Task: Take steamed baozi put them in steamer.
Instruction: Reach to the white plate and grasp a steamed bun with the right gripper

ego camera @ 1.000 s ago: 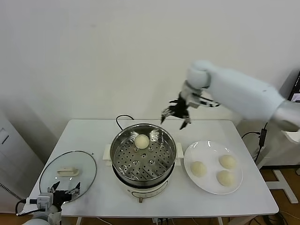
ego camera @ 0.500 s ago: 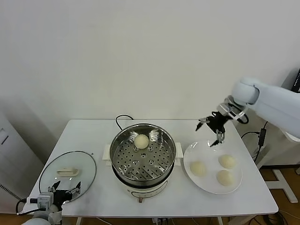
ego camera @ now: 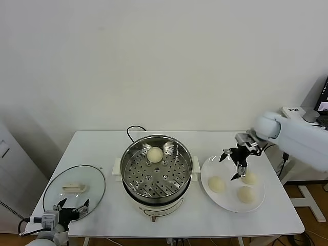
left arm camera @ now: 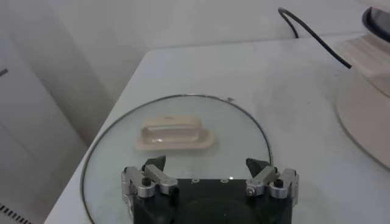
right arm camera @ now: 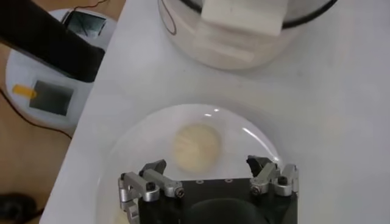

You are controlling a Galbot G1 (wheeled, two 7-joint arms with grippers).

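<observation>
Our right gripper (ego camera: 234, 164) has swung from the steamer (ego camera: 156, 169) down over the plate (ego camera: 256, 201), fingers wide open and empty, poised above three baozi (ego camera: 216, 184); one sits at the steamer's twelve o'clock. Left gripper (ego camera: 70, 209) idles open over the lid (ego camera: 61, 197).

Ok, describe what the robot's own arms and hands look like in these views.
The right arm is a thick, smooth, glossy white shell, ending in a small black right hand with thin dark fingers and silver metal parts at the wrist. The left hand, seen close, has a black body, silver bolted finger brackets and black pointed tips. In the head view a grey-white block and a thin cable sit behind it.
</observation>
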